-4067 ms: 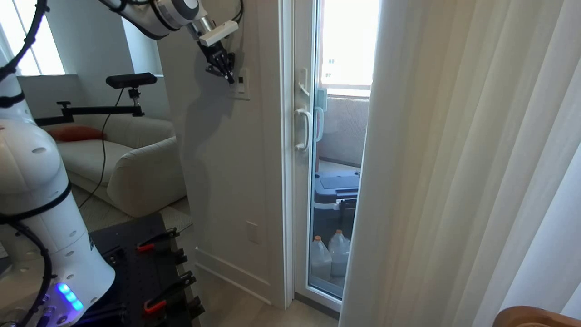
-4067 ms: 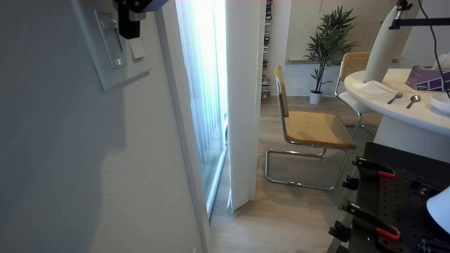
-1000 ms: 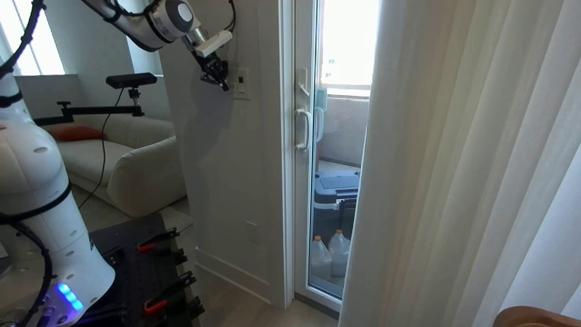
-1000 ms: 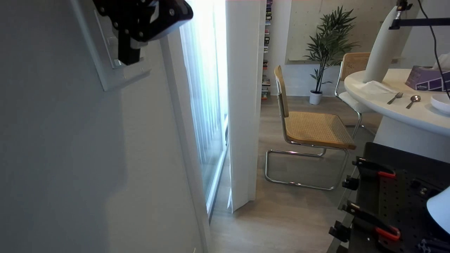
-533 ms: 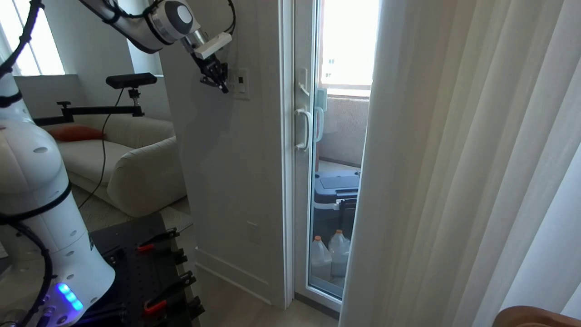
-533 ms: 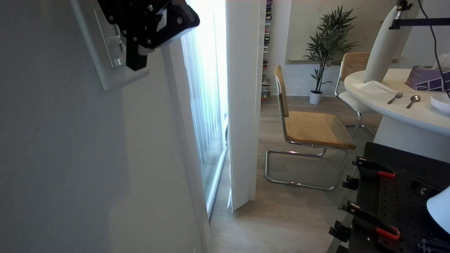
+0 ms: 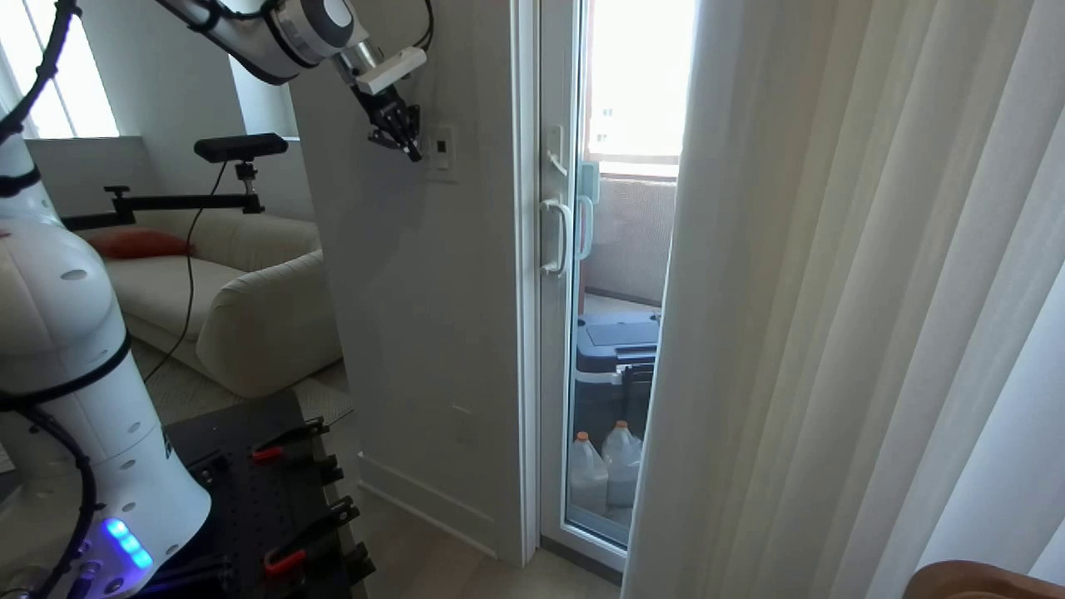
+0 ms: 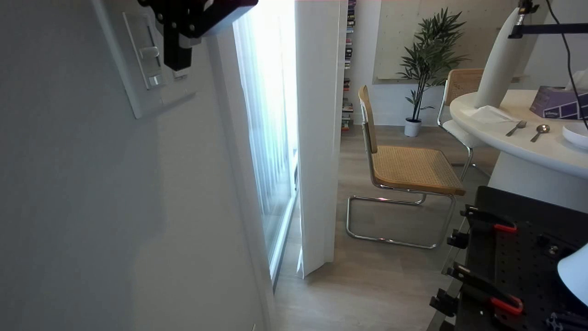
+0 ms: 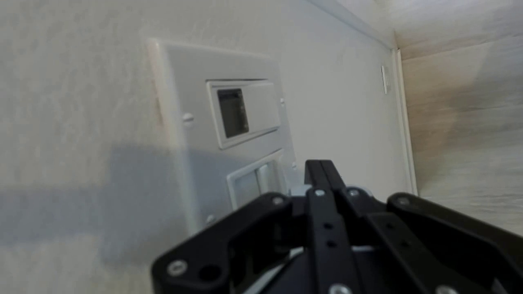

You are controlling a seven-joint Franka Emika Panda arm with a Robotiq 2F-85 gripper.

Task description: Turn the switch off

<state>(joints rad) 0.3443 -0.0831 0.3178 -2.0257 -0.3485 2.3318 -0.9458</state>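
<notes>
Closed jaws hang near the switch (image 9: 260, 105), wall (image 9: 335, 104) stretching below its edge.

Switch (image 9: 212, 159): white rectangular plate, two inserts side by side.
Sits flat on the wall (image 9: 81, 81). One insert (image 9: 261, 104) has a dark window (image 9: 233, 113) above a plain white face; the slider insert (image 9: 245, 188) is part-hidden. In an exterior view its knob (image 8: 149, 52) sits in the lower half of the track, above a small pale tab (image 8: 156, 81). On/off: can't tell.
</notes>
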